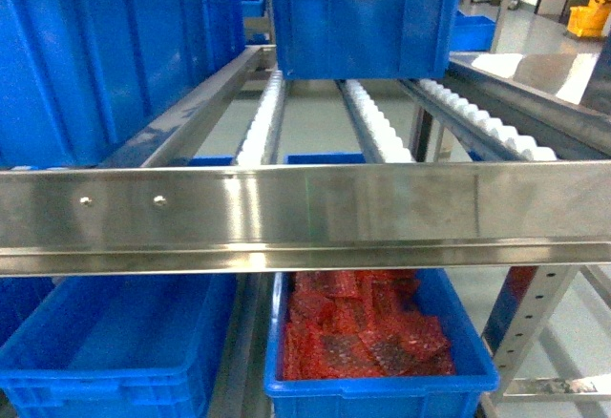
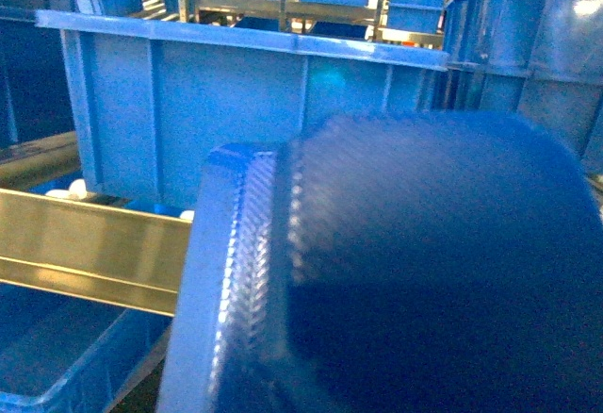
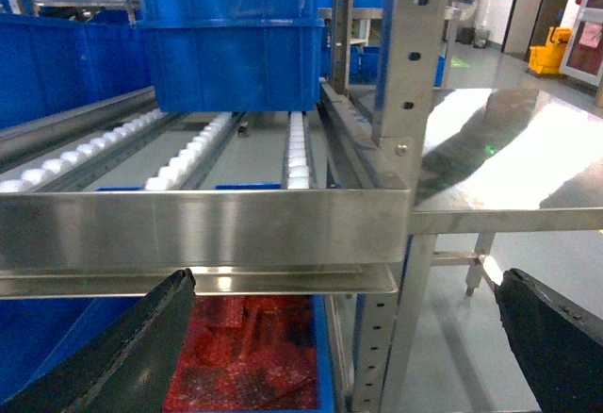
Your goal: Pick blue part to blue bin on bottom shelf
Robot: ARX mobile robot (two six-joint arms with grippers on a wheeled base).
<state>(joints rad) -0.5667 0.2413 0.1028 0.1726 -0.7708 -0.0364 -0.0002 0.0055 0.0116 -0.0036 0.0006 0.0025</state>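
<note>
Bins (image 1: 124, 361) on bottom shelf, two (one with red bags (image 1: 358, 327)).

Right gripper (image 3: 349, 338) open wide, fingers (image 3: 122, 356) spread apart, left gripper seemingly hidden from view.

Head cam faces the steel rail (image 1: 305, 213) close, slanting down. Right wrist sees the same rail (image 3: 203, 229) lower, level. Left wrist: blue part (image 2: 396, 272) fills the lower middle and right of the frame.
</note>
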